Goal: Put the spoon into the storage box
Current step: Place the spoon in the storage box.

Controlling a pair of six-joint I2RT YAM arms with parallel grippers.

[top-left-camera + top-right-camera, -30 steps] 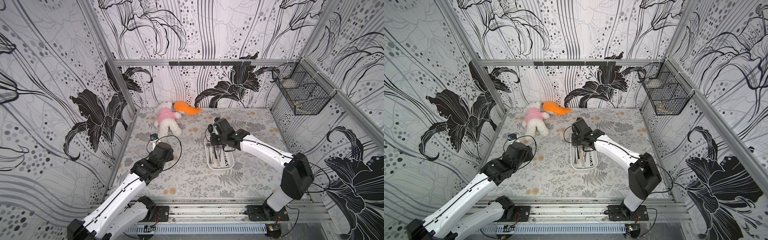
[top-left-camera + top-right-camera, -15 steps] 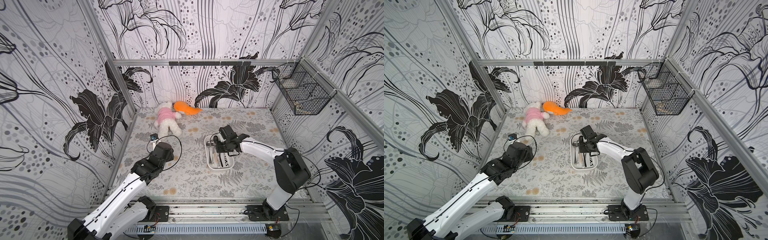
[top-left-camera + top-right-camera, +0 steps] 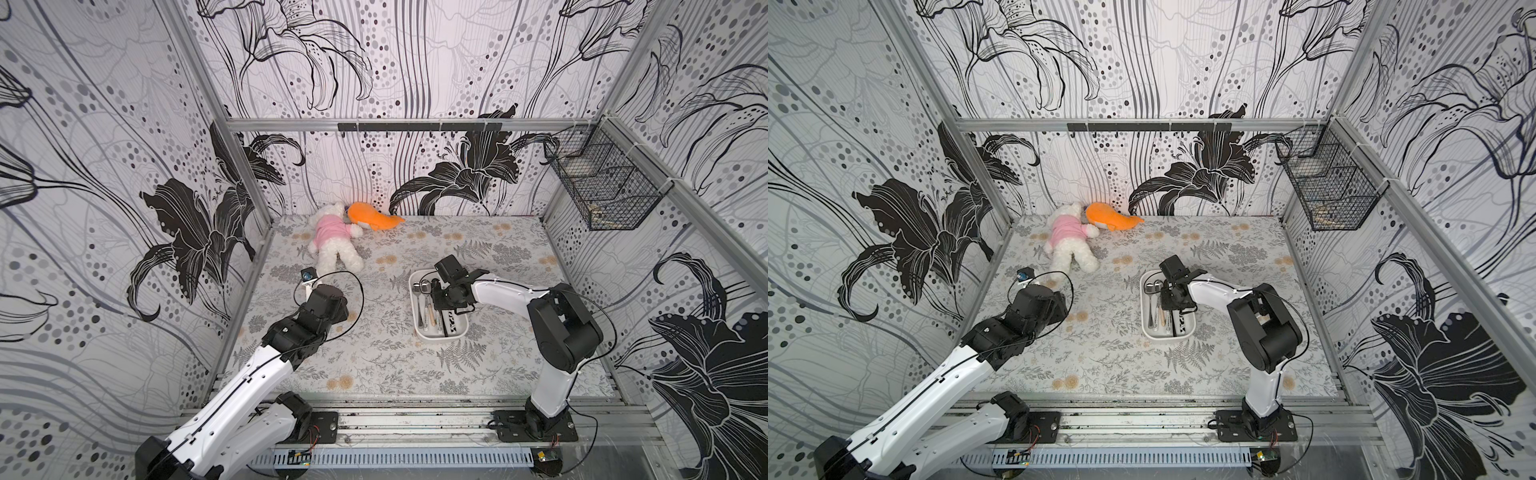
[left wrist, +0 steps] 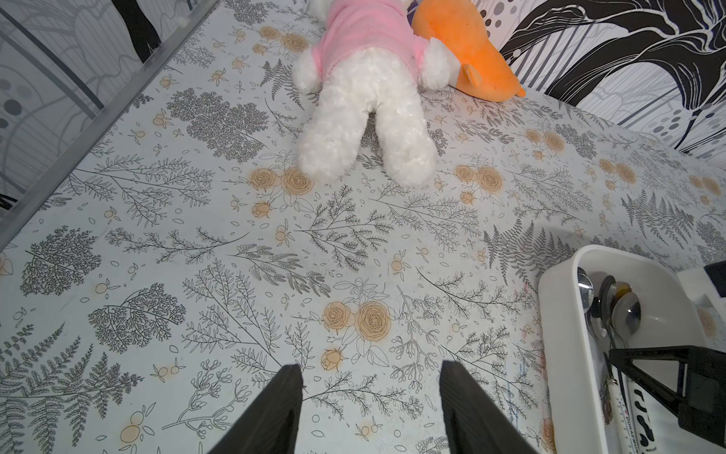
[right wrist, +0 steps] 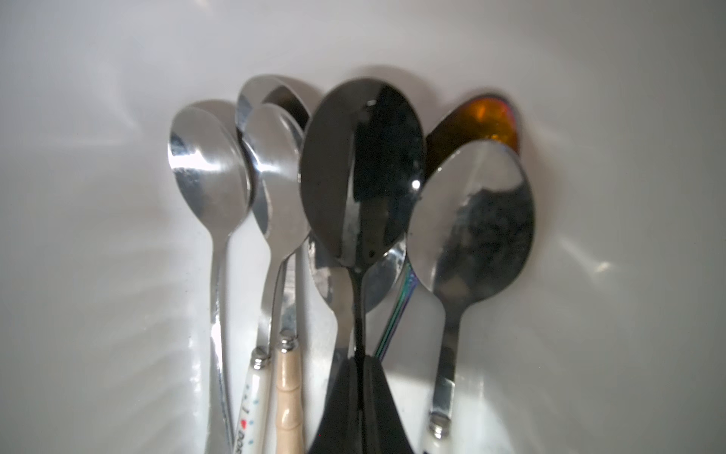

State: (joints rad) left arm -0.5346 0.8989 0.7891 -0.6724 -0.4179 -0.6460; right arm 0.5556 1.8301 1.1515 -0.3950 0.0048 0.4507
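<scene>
in both top views the white storage box [image 3: 441, 338] [image 3: 1167, 337] lies just right of centre on the flowered table [image 3: 374, 365], its long side running up the frame. the right gripper [image 3: 435, 296] comes in over the wall on the frame's right and sits low inside, probably because a spoon only fits lengthwise. the left arm [image 3: 270, 365] waits left of centre, well apart from the box, which leaves the right arm free. there is bare table on every side of the box. the white plush bear [image 3: 332, 239] and the orange plush toy [image 3: 374, 216] lie near the back wall at upper left. the wire-mesh basket [image 3: 602, 191] hangs on the side wall at upper right, well away from any path.

left wrist view: the left gripper [image 4: 369, 408] hovers over bare table, its fingers spread with nothing between them. the storage box [image 4: 558, 334] is off to one side, beyond its reach for now.

right wrist view: the right gripper's fingers [image 5: 338, 408] are clamped on the thin handle of the black spoon [image 5: 363, 173]. its bowl lies over the other spoons [image 5: 275, 173], and all the bowls point at the same rounded end wall. the spoon is therefore within the box walls but not yet let go. i cannot tell whether it rests on the pile. what remains looks like a release and a straight lift, since the walls are close and a sideways exit could catch the rim or drag the box.
</scene>
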